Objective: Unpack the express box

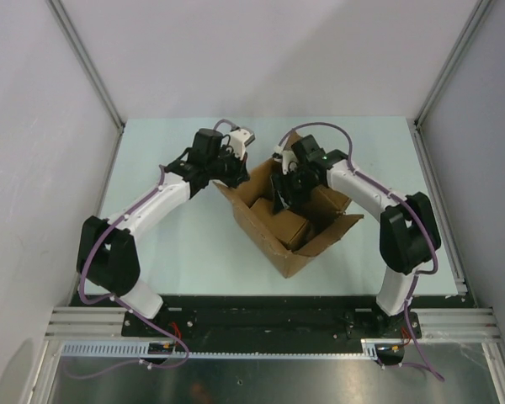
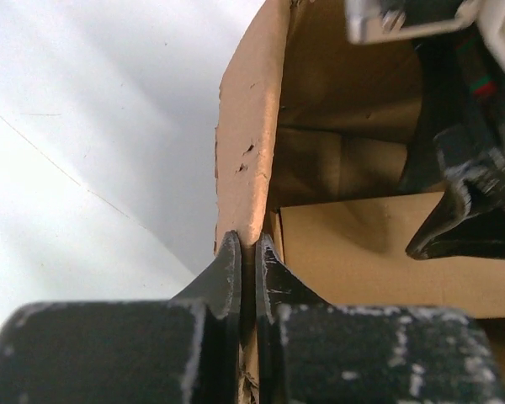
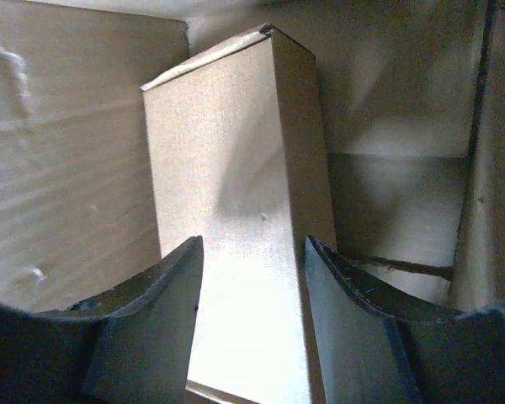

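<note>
Express box: the brown corrugated express box [image 1: 296, 257] stands open near the middle of the pale table [image 1: 194, 244], turned corner-on to my bases, between my 2 arms.
Flaps: 1 flap lies folded outward on the side nearest my right arm; another stands up at the far corner.
Left pincer: my left pincer [image 2: 247, 244] is clenched on the top edge of the box wall [image 2: 248, 151], with 1 black finger [image 2: 229, 269] on the outside and the other on the inside, and the cardboard pinched thin between them.
Left pincer from above: it [image 1: 236, 175] sits at the box's far-left wall, and my arm reaches in from the left.
Right pincer: my right pincer [image 3: 252, 244] is released, with its 2 fingers [image 3: 181, 278] spread apart, down inside the box.
Right pincer from above: it [image 1: 284, 195] dips into the open top from the right.
Smaller carton: a plain cardboard smaller carton [image 3: 227, 151] stands upright inside, against the box's inner wall, seen framed in the gap between my right fingers.
Contact: I cannot tell whether either right finger touches that carton.
Cross view: my left wrist camera sees my right pincer [image 2: 471, 185] hanging inside the box, above more cardboard.
</note>
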